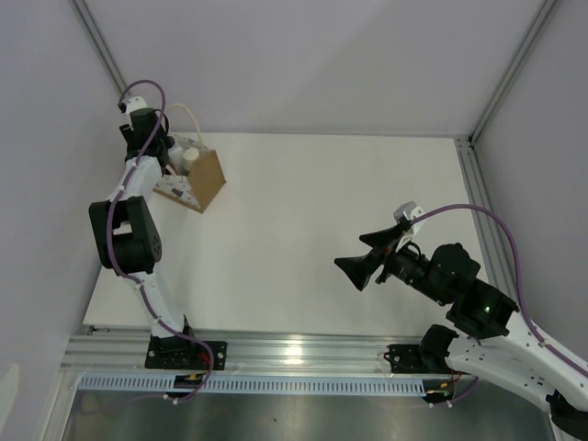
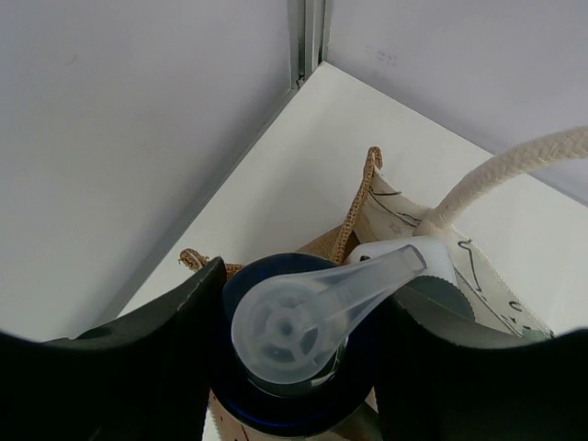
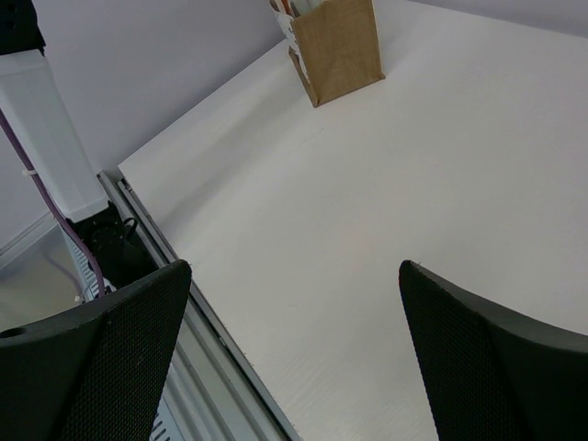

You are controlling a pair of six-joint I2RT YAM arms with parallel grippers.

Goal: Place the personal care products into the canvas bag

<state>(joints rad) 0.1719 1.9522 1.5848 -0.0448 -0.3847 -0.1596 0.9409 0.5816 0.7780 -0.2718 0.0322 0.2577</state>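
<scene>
The canvas bag [image 1: 204,182] stands at the table's far left; it also shows in the right wrist view [image 3: 338,46]. My left gripper [image 1: 175,152] hangs over its open mouth. In the left wrist view my left gripper [image 2: 299,340] is shut on a bottle with a dark blue cap [image 2: 248,285] and a clear pump head [image 2: 303,317]; its body is hidden. A white bottle top [image 2: 439,262] sits inside the bag [image 2: 363,197] beside it, and also shows from above [image 1: 190,156]. My right gripper [image 1: 351,253] is open and empty above the table, also seen in its wrist view [image 3: 294,276].
A cream rope handle [image 2: 514,165] arcs over the bag's right side. The side wall and corner post [image 2: 308,37] stand close behind the bag. The metal rail [image 3: 184,303] runs along the table's near edge.
</scene>
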